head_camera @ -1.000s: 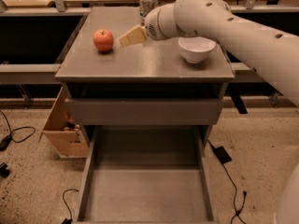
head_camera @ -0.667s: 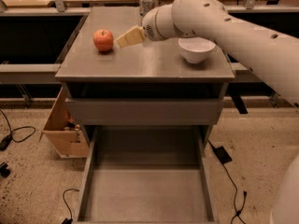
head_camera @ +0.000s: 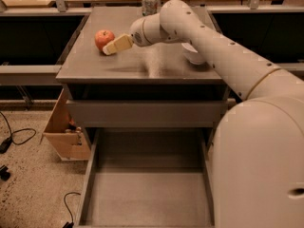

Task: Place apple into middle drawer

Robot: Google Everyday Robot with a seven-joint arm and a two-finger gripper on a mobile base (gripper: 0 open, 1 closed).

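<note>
The apple [head_camera: 104, 38], red-orange and round, sits on the gray cabinet top [head_camera: 142, 63] at its left rear. My gripper [head_camera: 114, 46] reaches in from the right at the end of the cream arm, and its tan tip is right beside the apple's lower right side. I cannot tell whether it touches the apple. Below, the middle drawer [head_camera: 147, 198] is pulled out toward me, a wide gray tray with low side walls and nothing in it.
A white bowl [head_camera: 192, 57] stands on the top at the right, mostly hidden behind my arm. A metal can [head_camera: 149, 4] stands at the back edge. A cardboard box [head_camera: 66, 134] sits on the floor left of the cabinet, with cables [head_camera: 19, 136] nearby.
My gripper has moved left across the cabinet top, closing the gap to the apple. My arm now covers most of the white bowl. The apple has not moved.
</note>
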